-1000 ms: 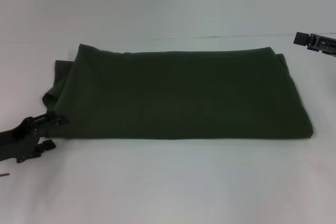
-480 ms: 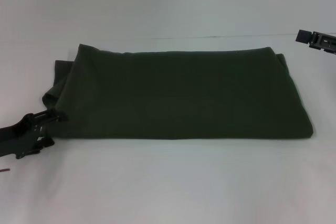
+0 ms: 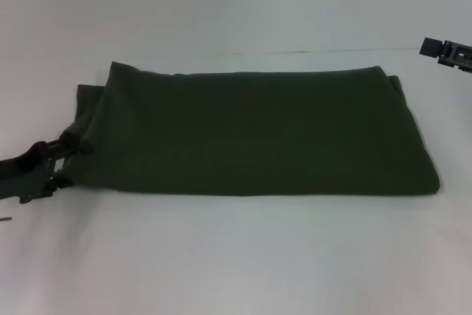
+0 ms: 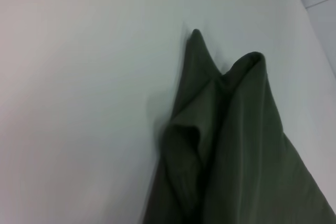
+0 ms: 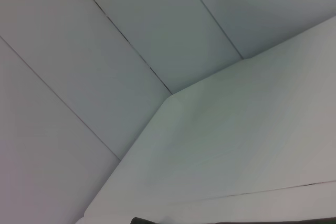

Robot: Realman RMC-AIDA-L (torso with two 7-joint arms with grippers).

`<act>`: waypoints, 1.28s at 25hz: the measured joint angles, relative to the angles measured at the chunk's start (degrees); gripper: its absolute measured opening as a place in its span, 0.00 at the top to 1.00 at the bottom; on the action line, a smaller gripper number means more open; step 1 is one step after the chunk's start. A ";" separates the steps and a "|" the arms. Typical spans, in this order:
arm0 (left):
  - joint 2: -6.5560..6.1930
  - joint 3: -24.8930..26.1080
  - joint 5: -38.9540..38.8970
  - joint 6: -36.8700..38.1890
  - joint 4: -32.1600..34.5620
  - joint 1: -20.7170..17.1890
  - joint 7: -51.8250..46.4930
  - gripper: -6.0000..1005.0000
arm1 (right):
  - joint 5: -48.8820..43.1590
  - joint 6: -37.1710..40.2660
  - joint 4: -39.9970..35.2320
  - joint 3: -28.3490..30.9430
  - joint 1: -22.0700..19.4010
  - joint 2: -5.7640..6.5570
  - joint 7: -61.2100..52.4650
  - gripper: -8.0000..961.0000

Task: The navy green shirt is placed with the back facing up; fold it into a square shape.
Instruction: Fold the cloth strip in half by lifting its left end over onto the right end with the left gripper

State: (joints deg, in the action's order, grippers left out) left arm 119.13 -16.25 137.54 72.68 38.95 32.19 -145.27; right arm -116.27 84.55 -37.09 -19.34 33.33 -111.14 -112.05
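Folded shirt (image 3: 251,134) mid-frame on table (image 3: 236,256), left gripper (image 3: 65,147) open at its lower-left corner, right gripper (image 3: 447,52) upper right, grip state unclear.

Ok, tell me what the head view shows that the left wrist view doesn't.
Only the head view shows the whole folded dark olive-green cotton shirt as a wide rectangle, the left gripper at its left corner, and the right gripper off at the far right. Only the left wrist view shows the bunched corner folds up close. Both show the shirt on the white table.
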 joint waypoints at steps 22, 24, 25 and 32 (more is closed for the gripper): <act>-0.11 -1.39 0.63 1.19 -1.26 0.20 0.05 0.12 | 0.08 -0.10 0.00 0.00 -0.07 0.05 -0.13 0.04; -0.08 -1.85 0.63 0.49 -1.35 0.23 0.03 0.12 | 0.08 -0.13 0.00 0.00 -0.11 0.05 -0.14 0.05; -0.05 -1.97 0.63 0.22 -1.41 0.23 0.01 0.12 | 0.08 -0.16 0.00 0.00 -0.12 0.05 -0.14 0.05; -0.11 -2.02 0.76 -1.85 -2.07 0.50 0.01 0.12 | 0.31 -0.27 0.01 0.08 -0.11 0.05 -0.18 0.05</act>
State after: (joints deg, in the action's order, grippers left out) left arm 119.01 -18.26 138.30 70.82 36.87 32.69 -145.26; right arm -115.96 84.29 -37.09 -19.26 33.22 -111.08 -112.23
